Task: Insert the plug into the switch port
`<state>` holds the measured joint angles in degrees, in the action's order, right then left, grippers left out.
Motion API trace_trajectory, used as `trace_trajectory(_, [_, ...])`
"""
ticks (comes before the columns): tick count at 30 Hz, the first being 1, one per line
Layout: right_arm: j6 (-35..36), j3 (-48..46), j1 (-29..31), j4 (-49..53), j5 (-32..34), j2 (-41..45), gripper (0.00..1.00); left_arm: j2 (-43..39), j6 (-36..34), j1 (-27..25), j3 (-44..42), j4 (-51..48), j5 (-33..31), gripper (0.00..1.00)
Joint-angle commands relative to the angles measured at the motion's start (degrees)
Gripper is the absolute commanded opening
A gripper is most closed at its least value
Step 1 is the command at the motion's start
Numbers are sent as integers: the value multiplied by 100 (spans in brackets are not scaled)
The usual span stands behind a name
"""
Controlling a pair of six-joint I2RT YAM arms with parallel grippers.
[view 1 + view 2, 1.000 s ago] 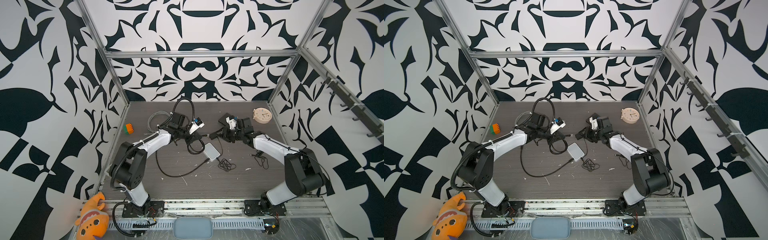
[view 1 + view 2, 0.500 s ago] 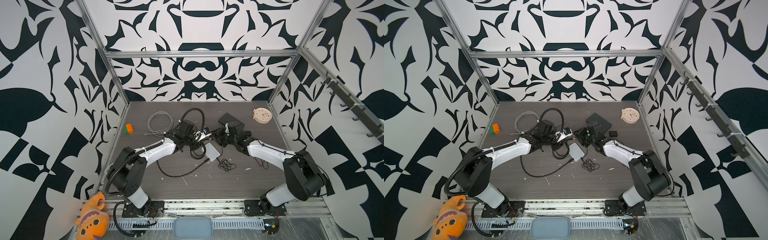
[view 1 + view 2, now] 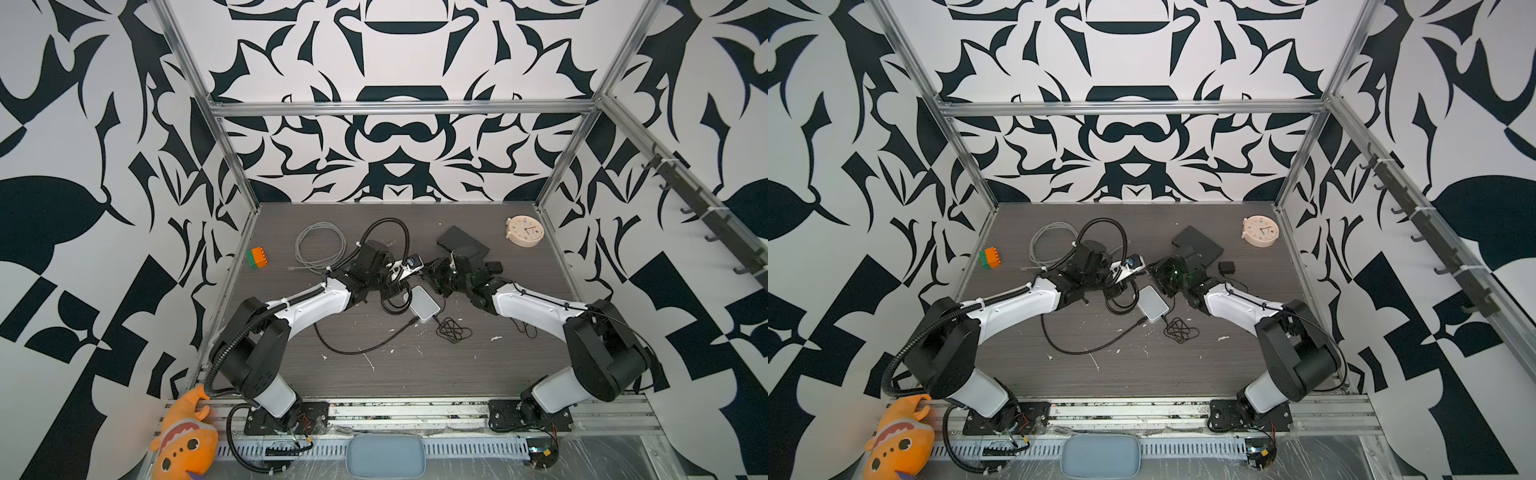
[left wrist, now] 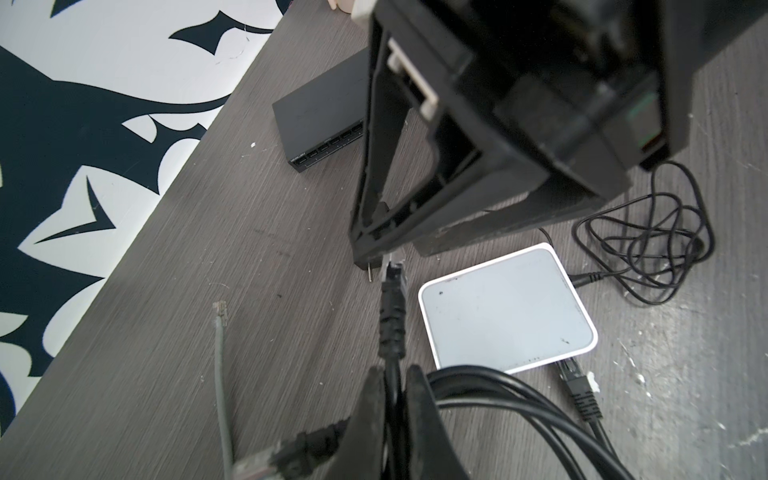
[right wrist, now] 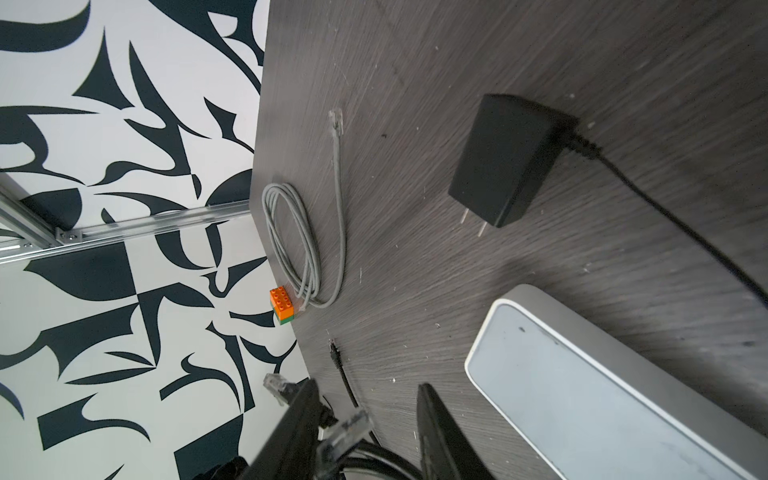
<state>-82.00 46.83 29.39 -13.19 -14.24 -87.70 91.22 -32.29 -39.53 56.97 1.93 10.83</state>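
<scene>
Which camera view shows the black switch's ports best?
The left wrist view: the black switch lies with its port side towards the camera, and part of the port row shows. In both top views it is only a dark slab, ports unseen. The right wrist view misses it.

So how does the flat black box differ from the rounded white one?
The flat black rectangular box is sharp-cornered, showing a row of ports; the rounded white box has black cords at its edges. The black box lies farther back than the white box. Both lie flat on the grey table.
</scene>
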Motion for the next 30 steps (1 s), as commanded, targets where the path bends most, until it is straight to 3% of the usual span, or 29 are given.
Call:
trace_trajectory(1, [-138,90,30,-333,154,25,43,-132,-153,-20,-31,35,-12,0])
trace_trajectory(4, [-209,113,47,-385,130,-13,39,-132,-172,-18,-29,52,-27,0])
trace_trajectory(10, [-273,99,90,-498,99,-70,22,-101,-188,-20,-35,97,-52,0])
trace_trajectory(14, [-291,107,85,-553,5,-141,22,-113,-187,-20,-82,183,-72,0])
trace_trajectory(21, [-354,185,146,-602,-35,-261,32,-125,-233,-20,-91,193,-67,0])
trace_trajectory(26, [-367,203,181,-701,-53,-291,16,-110,-228,-29,-112,202,-106,0])
trace_trajectory(30, [-362,117,184,-808,-18,-249,8,-95,-219,-29,-144,217,-292,0])
